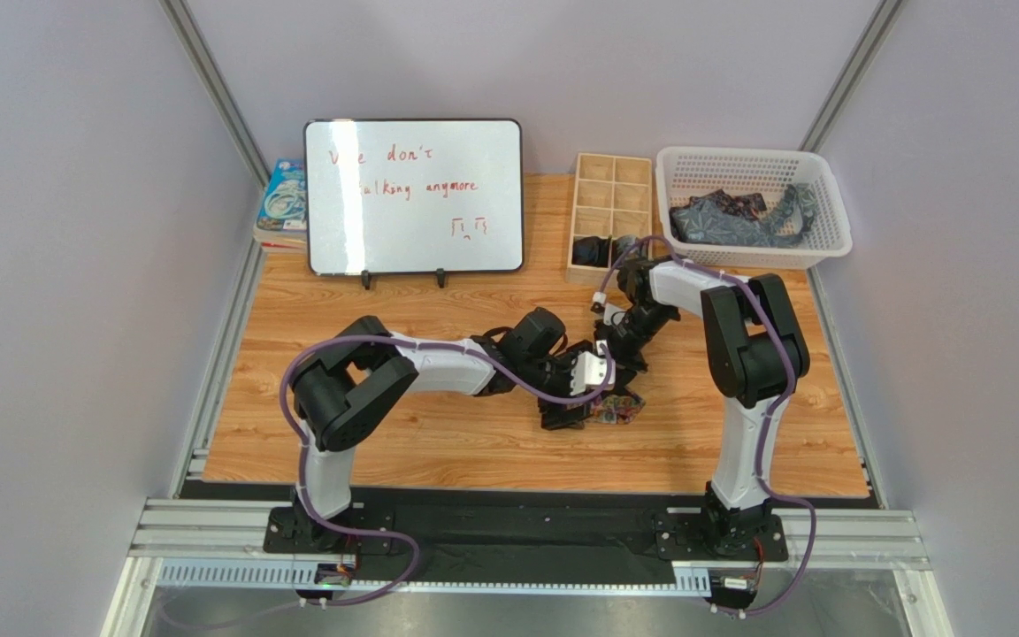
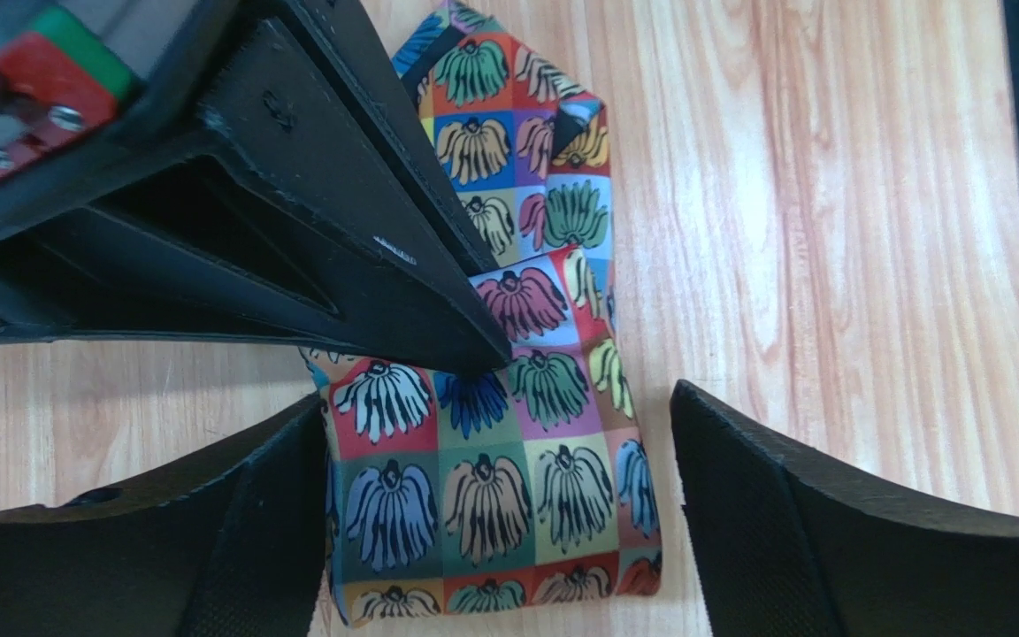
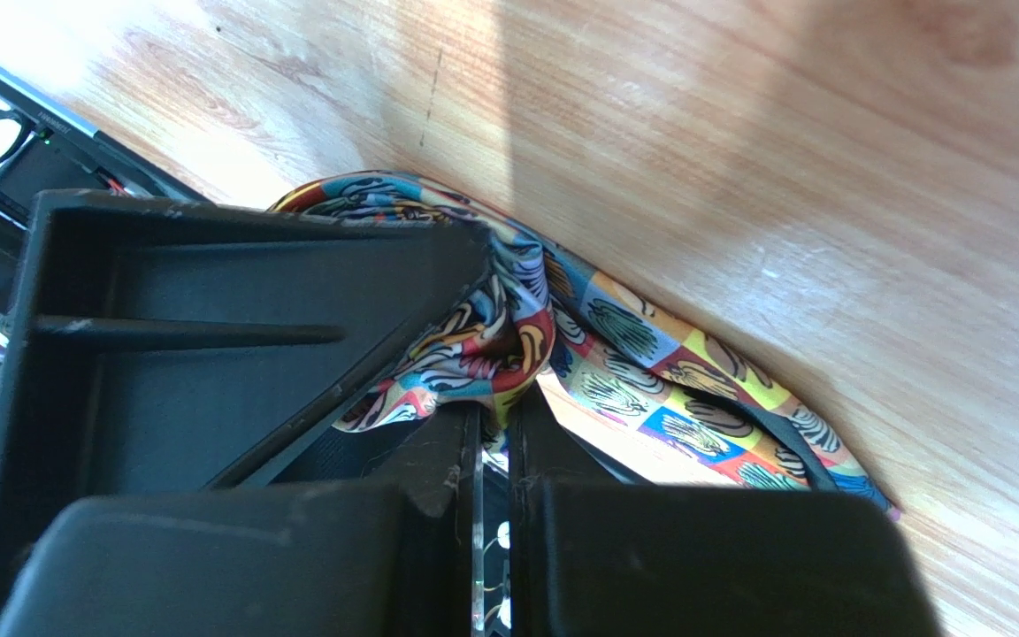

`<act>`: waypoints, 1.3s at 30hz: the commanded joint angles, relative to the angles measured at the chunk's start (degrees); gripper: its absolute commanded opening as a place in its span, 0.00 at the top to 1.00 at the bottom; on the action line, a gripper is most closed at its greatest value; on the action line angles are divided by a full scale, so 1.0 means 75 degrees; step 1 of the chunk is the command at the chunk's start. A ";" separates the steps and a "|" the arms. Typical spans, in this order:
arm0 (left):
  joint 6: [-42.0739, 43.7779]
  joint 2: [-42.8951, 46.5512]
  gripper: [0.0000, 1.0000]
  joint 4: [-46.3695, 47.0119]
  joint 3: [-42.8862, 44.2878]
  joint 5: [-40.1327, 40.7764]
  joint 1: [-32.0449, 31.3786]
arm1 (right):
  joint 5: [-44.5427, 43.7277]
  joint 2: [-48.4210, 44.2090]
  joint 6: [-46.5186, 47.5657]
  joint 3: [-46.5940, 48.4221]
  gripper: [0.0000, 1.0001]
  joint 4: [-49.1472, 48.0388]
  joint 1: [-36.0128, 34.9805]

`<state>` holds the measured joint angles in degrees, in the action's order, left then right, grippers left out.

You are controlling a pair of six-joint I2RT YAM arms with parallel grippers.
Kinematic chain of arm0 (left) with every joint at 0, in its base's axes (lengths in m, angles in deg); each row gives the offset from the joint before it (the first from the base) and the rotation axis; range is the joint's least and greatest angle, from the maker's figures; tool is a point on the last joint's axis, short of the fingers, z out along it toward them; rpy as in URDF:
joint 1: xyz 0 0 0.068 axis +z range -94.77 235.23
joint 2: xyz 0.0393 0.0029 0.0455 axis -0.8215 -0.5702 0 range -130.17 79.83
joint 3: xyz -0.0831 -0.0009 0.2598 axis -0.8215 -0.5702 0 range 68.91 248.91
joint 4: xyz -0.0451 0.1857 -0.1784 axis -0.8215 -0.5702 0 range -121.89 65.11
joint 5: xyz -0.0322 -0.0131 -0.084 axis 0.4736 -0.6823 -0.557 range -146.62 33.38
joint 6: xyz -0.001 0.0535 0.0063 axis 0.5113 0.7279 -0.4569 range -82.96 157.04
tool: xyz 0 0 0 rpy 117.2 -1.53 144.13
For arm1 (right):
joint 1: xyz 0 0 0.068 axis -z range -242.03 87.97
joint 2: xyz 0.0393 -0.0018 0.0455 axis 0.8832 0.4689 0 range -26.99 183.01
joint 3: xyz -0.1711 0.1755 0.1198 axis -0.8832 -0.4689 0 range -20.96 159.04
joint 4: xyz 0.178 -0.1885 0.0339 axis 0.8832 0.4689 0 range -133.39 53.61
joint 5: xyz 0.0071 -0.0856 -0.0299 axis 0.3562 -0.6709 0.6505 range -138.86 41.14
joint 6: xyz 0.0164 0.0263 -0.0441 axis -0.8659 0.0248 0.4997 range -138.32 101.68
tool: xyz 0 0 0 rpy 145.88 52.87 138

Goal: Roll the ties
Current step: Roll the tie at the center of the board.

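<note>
Wood-grain bench (image 2: 807, 199) fills the view under both wrists. Left fingers (image 2: 847, 531) stand apart, one on each side of the multicoloured tie (image 2: 502, 478), which is folded and bunched up between them. Right fingers (image 3: 688, 558) are pressed together on a bunched fold of that tie, just ahead of the left pair. Dark ties (image 1: 741, 216) lie in a white basket (image 1: 688, 159), well beyond both.
</note>
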<state>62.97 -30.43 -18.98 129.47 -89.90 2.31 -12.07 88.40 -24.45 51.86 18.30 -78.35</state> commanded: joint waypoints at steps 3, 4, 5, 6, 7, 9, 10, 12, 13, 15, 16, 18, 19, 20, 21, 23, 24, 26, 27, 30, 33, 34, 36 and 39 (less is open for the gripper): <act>0.0304 -0.0135 0.21 -0.0717 -0.0057 0.0088 -0.0150 | -0.0887 0.0200 0.0290 -0.0076 1.00 -0.0983 -0.0028; 0.0292 -0.0135 0.25 -0.0741 -0.0093 0.0147 -0.0150 | -0.0852 0.0212 0.0290 -0.0064 0.96 -0.0972 -0.0016; 0.0304 -0.0147 0.30 -0.0753 -0.0128 0.0264 -0.0150 | -0.0805 0.0212 0.0302 -0.0018 0.93 -0.0937 -0.0016; 0.0292 -0.0158 0.33 -0.0753 -0.0175 0.0323 -0.0150 | -0.0735 0.0212 0.0290 -0.0017 0.90 -0.0948 0.0042; 0.0292 -0.0170 0.36 -0.0974 -0.0187 0.0370 -0.0162 | -0.0688 0.0200 0.0267 -0.0006 0.84 -0.0925 0.0077; 0.0339 -0.0194 0.45 -0.0999 -0.0280 0.0476 -0.0173 | -0.0594 0.0165 0.0197 0.0029 0.81 -0.0890 0.0218; 0.0316 -0.0194 0.49 -0.0999 -0.0304 0.0534 -0.0174 | -0.0570 0.0142 0.0185 0.0053 0.75 -0.0866 0.0253; 0.0304 -0.0194 0.54 -0.1023 -0.0339 0.0582 -0.0174 | -0.0489 0.0060 0.0150 0.0088 0.72 -0.0819 0.0370; 0.0292 -0.0194 0.54 -0.1023 -0.0351 0.0581 -0.0174 | -0.0453 0.0036 0.0126 0.0088 0.72 -0.0796 0.0406; 0.0281 -0.0194 0.57 -0.1034 -0.0351 0.0605 -0.0185 | -0.0395 -0.0034 0.0103 0.0135 0.71 -0.0807 0.0464; 0.0269 -0.0194 0.57 -0.1034 -0.0351 0.0605 -0.0185 | -0.0360 -0.0046 0.0091 0.0135 0.71 -0.0808 0.0465; 0.0281 -0.0194 0.58 -0.1035 -0.0351 0.0605 -0.0185 | -0.0231 -0.0093 0.0068 0.0135 0.70 -0.0796 0.0476; 0.0292 -0.0194 0.58 -0.1046 -0.0351 0.0593 -0.0185 | -0.0184 -0.0104 0.0044 0.0123 0.70 -0.0796 0.0488; 0.0304 -0.0194 0.58 -0.1046 -0.0363 0.0605 -0.0185 | -0.0114 -0.0139 0.0032 0.0100 0.70 -0.0831 0.0488; 0.0304 -0.0194 0.58 -0.1046 -0.0363 0.0605 -0.0185 | -0.0067 -0.0175 0.0032 0.0088 0.70 -0.0854 0.0500; 0.0304 -0.0194 0.59 -0.1046 -0.0363 0.0605 -0.0185 | -0.0055 -0.0187 -0.0014 -0.0040 0.79 -0.0994 0.0488; 0.0281 -0.0194 0.58 -0.1058 -0.0351 0.0617 -0.0185 | -0.0055 -0.0175 -0.0026 -0.0076 0.84 -0.1041 0.0500; 0.0176 -0.0193 0.53 -0.1070 -0.0340 0.0710 -0.0197 | -0.0183 -0.0058 0.0009 -0.0088 1.00 -0.1112 0.0441; 0.0129 -0.0194 0.51 -0.1070 -0.0316 0.0734 -0.0185 | -0.0358 -0.0023 0.0032 -0.0099 1.00 -0.1135 0.0406; -0.0129 -0.0053 0.36 -0.1081 -0.0270 0.0769 -0.0115 | -0.0860 0.0048 0.0056 -0.0193 1.00 -0.1252 0.0394; -0.0504 0.0356 0.24 -0.0895 -0.0420 0.0477 0.0153 | -0.1505 0.0118 0.0138 -0.0263 1.00 -0.1335 0.0394; -0.0597 0.0496 0.14 -0.0824 -0.0491 0.0360 0.0213 | -0.1647 0.0164 0.0149 -0.0275 1.00 -0.1358 0.0394; -0.0715 0.0907 0.11 -0.0438 -0.0725 0.0160 0.0330 | -0.1939 0.0270 0.0138 -0.0240 1.00 -0.1382 0.0348; -0.0891 0.1352 0.07 0.0136 -0.1099 0.0066 0.0389 | -0.2256 0.0352 0.0126 -0.0170 1.00 -0.1429 0.0161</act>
<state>59.83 -25.80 -20.40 124.46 -86.88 4.03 -13.75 88.31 -24.93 51.07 16.25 -75.49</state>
